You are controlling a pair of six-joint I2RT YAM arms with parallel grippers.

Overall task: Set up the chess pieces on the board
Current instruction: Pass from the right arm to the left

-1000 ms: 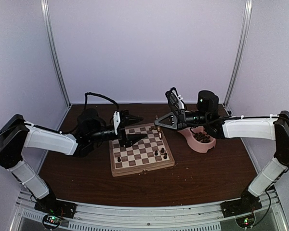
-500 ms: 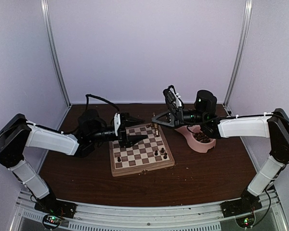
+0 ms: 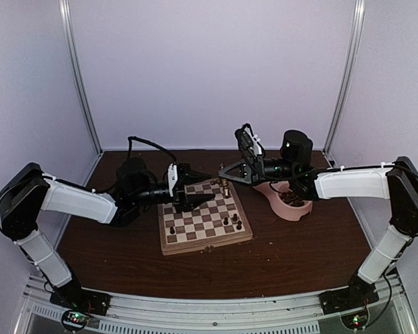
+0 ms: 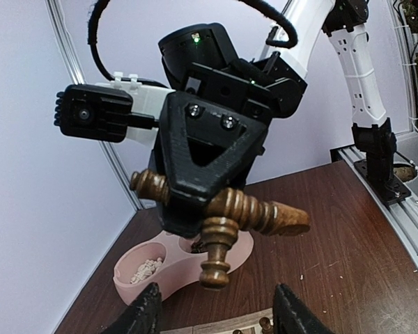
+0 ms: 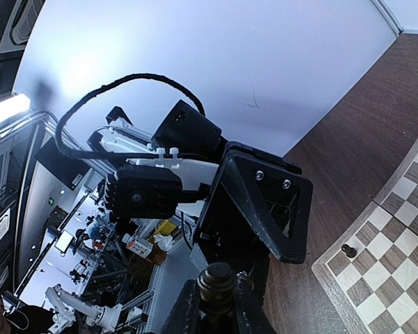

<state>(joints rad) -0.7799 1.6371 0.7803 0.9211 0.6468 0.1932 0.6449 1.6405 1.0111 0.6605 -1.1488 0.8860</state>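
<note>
The board [image 3: 195, 233] lies mid-table with a few dark chess pieces [image 3: 226, 220] on it. My right gripper [image 3: 224, 172] hovers over the board's far edge, shut on brown chess pieces. In the left wrist view one piece [image 4: 265, 212] lies crosswise in the jaws and another [image 4: 216, 259] hangs down. In the right wrist view, a dark knob [image 5: 217, 280] sits between the right gripper's [image 5: 217, 309] fingers. My left gripper [image 3: 200, 186] faces it from the left, above the board. Its fingers [image 4: 145, 314] stand apart, nothing between them.
A pink double bowl [image 3: 296, 210] stands right of the board, with dark pieces in one well. The left wrist view shows the bowl [image 4: 167, 275] holding cream pieces [image 4: 145, 268] in the other well. A lone dark pawn [image 5: 348, 250] stands near the board's corner.
My right gripper has raised its pieces slightly, still over the board's far edge. The left gripper's jaws have narrowed and it has edged slightly right.
</note>
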